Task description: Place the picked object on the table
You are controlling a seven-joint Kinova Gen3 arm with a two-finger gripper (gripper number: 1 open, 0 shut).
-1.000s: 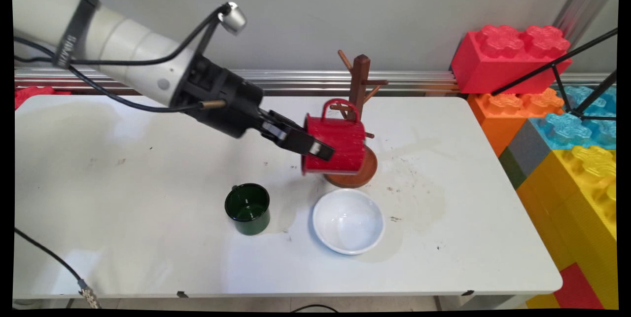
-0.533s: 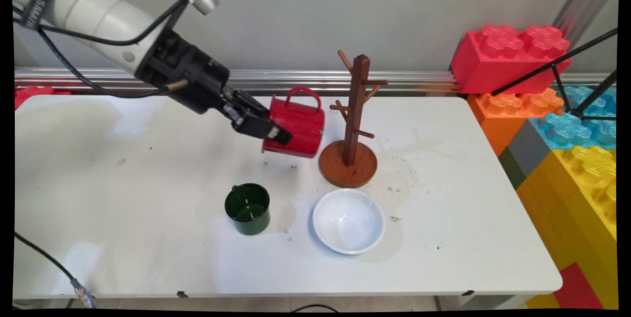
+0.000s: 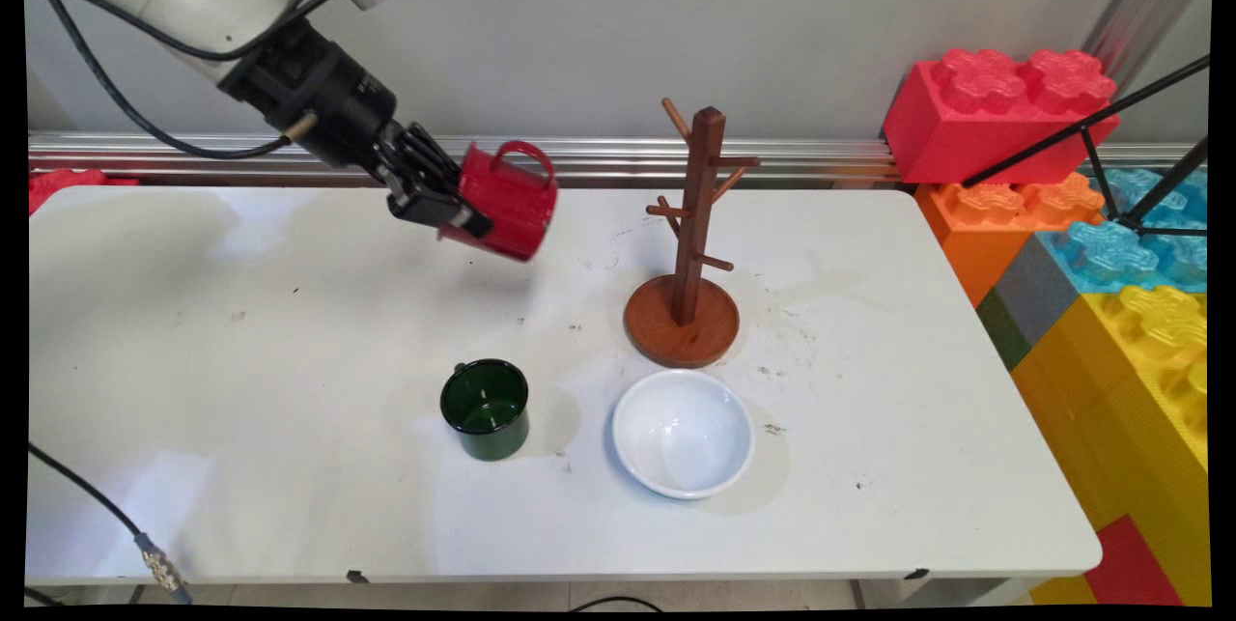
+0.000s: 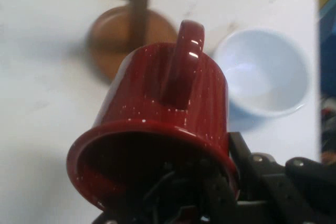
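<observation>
Main and hand views. The hand (image 3: pixel 454 206), entering from the upper left of the frame, is grasping a red speckled mug (image 3: pixel 507 201) by its rim and holding it in the air above the far left-centre part of the white bench (image 3: pixel 241 360); the mug is lying tilted on its side with its handle pointing up and its base facing right. In the hand view the mug (image 4: pixel 168 108) is filling the centre of the frame, its open mouth facing the camera at the bottom edge, one finger sitting inside the rim and the other outside it. Right of the mug, well apart from it, a wooden mug tree (image 3: pixel 690 244) is standing upright on its round base near the middle of the frame. Below it, toward the lower centre, a white bowl (image 3: pixel 683 435) is resting beside a dark green mug (image 3: pixel 485 409), which is standing upright to the bowl's left. Large coloured toy bricks (image 3: pixel 1062 196) are stacked at the right edge of the frame.
</observation>
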